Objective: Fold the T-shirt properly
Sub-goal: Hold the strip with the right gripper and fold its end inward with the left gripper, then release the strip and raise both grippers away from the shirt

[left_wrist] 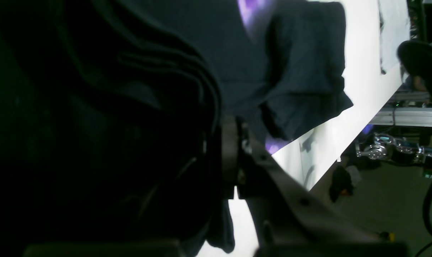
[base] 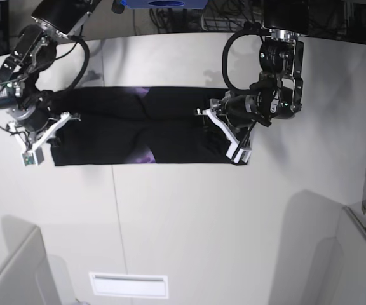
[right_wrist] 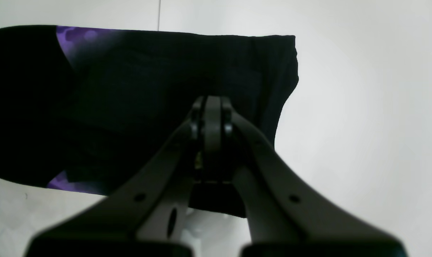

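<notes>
T-shirt [base: 145, 135]: black, folded into a long band flat on the white surface [base: 189, 222], stretched between the two pincers; purple print peeks at the folds.
Right pincer [right_wrist: 211, 107]: pinched together, tips over the band's end, cloth beneath.
Left pincer [left_wrist: 234, 157]: clamped on bunched T-shirt cloth at the opposite end.

White table [base: 189, 216] with a vertical seam; white rectangular label [base: 129, 285] near its front edge; grey partition panels [base: 11, 273] at the corners.
</notes>
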Robot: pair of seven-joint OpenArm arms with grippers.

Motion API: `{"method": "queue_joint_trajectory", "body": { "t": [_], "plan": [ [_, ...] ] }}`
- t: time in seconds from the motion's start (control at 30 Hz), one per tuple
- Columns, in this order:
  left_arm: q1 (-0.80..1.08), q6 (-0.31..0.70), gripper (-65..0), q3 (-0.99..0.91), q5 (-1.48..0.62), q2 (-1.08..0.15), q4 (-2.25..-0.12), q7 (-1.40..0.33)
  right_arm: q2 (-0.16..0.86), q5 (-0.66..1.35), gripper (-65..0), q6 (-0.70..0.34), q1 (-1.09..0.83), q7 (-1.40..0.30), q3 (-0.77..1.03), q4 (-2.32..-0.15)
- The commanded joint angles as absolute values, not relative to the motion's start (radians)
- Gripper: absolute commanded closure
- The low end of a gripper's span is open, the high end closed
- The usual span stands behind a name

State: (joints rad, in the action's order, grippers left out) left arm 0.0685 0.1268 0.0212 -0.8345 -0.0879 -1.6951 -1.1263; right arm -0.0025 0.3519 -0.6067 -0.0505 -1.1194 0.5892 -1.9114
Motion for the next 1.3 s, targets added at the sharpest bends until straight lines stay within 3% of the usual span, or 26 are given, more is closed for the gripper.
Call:
{"method": "queue_joint_trajectory", "body": {
  "t": [0.0, 1.03, 1.2, 1.27],
  "plan": [
    [0.058, 0.130, 0.0, 0.021, -0.852, -0.087, -1.715, -1.116, 0.007, 0.363, 0.0, -0.605, -0.038, -1.099, 0.591, -1.931],
    [0.036, 0.130, 0.0, 0.027, -0.849, -0.065, -1.707, -1.116, 0.007, 0.363, 0.0, -0.605, -0.038, -1.099, 0.591, -1.931],
    [0.033, 0.130, -22.2, 0.028, -0.851, -0.064, -1.705, -1.115, 0.007, 0.363, 0.0, -0.605, -0.039, -1.099, 0.591, -1.931],
    [0.013, 0.130, -27.8, 0.035, -0.851, -0.064, -1.702, -1.116, 0.007, 0.363, 0.0, -0.605, -0.039, -1.099, 0.591, -1.931]
  ]
}}
